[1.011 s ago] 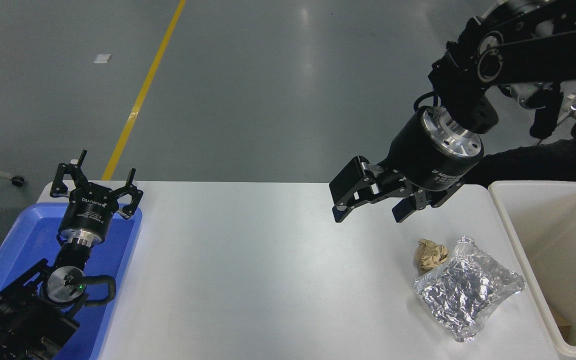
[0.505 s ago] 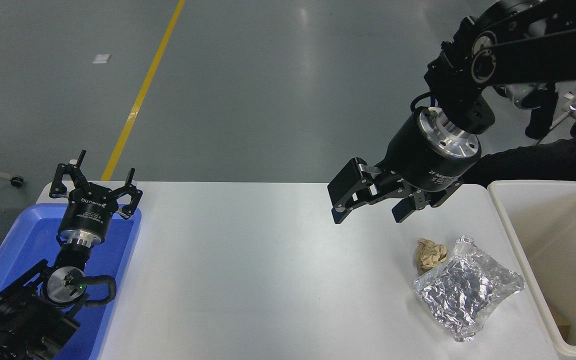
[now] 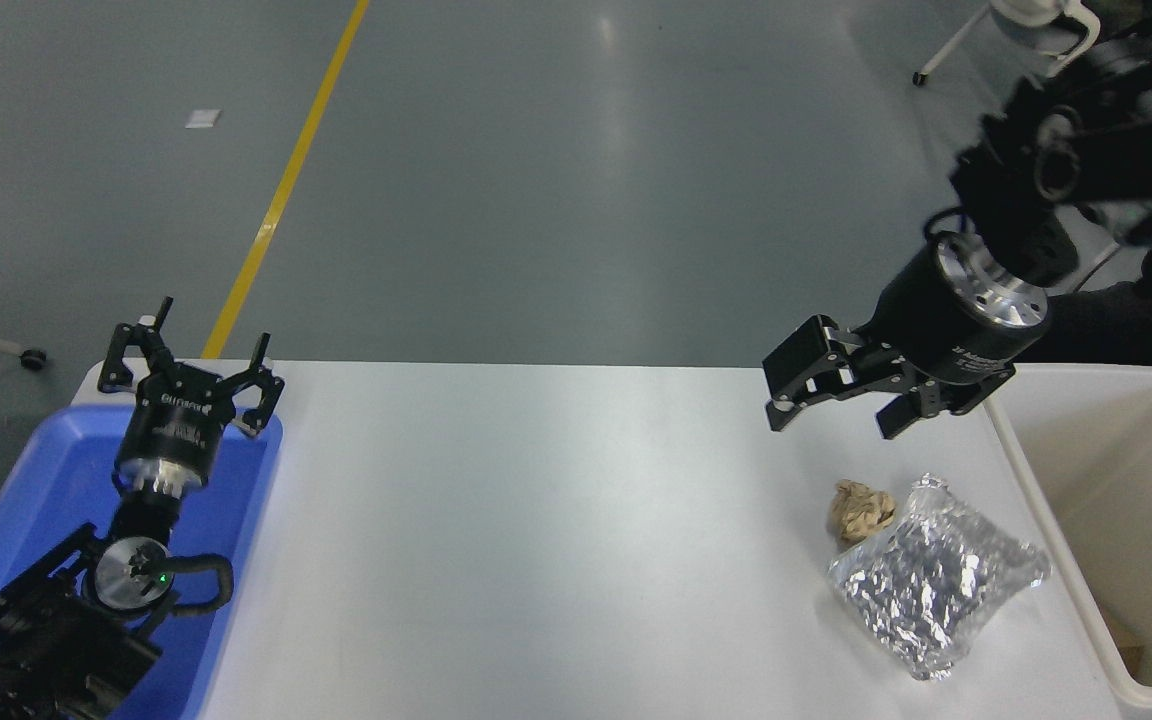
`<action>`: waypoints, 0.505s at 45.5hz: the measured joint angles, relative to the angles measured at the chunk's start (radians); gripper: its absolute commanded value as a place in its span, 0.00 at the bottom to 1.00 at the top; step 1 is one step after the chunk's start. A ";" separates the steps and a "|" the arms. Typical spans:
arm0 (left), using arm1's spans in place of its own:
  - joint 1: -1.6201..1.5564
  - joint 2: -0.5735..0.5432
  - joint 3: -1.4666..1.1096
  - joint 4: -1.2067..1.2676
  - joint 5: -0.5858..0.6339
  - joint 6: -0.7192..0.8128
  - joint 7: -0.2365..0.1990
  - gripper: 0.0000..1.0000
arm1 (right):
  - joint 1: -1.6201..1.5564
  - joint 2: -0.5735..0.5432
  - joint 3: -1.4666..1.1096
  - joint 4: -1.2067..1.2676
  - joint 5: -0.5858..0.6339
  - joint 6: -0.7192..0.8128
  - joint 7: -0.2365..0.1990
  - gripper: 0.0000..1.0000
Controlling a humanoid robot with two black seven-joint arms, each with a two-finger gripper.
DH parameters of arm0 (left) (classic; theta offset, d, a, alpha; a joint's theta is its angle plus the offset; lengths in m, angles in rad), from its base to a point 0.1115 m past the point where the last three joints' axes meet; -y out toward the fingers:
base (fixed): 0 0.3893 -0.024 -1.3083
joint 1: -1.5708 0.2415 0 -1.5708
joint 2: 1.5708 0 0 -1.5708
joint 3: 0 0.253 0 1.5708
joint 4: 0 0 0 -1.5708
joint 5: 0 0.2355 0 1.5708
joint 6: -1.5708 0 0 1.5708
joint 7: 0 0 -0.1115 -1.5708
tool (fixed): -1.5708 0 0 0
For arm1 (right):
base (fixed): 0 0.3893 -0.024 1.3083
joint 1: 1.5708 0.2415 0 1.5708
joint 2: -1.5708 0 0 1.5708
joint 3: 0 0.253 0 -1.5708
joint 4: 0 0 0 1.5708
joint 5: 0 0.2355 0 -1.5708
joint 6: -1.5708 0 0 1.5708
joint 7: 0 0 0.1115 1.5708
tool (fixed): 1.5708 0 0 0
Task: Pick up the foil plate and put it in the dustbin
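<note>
The foil plate [image 3: 936,580], a crumpled shiny silver piece, lies flat on the white table [image 3: 536,550] at the front right, close to the dustbin [image 3: 1116,520], a cream bin with deep walls at the right edge. My right gripper [image 3: 836,420] is open and empty, hanging in the air above the table, up and to the left of the foil plate. My left gripper [image 3: 191,365] is open and parked at the lower left over the blue tray.
A small crumpled tan paper ball [image 3: 861,508] lies touching the foil plate's upper left edge. A shallow blue tray [image 3: 26,500] sits at the table's left end. A person's dark sleeve [image 3: 1136,325] shows behind the dustbin.
My right gripper has swung to the right and back, from above the table's middle right toward the dustbin side. The foil plate and paper ball have not moved.
</note>
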 measured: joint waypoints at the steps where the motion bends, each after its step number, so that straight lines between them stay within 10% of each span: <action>1: 0.000 0.000 0.000 0.000 0.000 0.000 0.000 1.00 | -0.029 -0.030 0.000 -0.017 -0.015 -0.003 0.000 1.00; 23: -0.001 0.001 0.003 -0.001 0.001 0.000 0.000 1.00 | -0.644 -0.302 0.213 -0.338 -0.146 -0.107 -0.010 1.00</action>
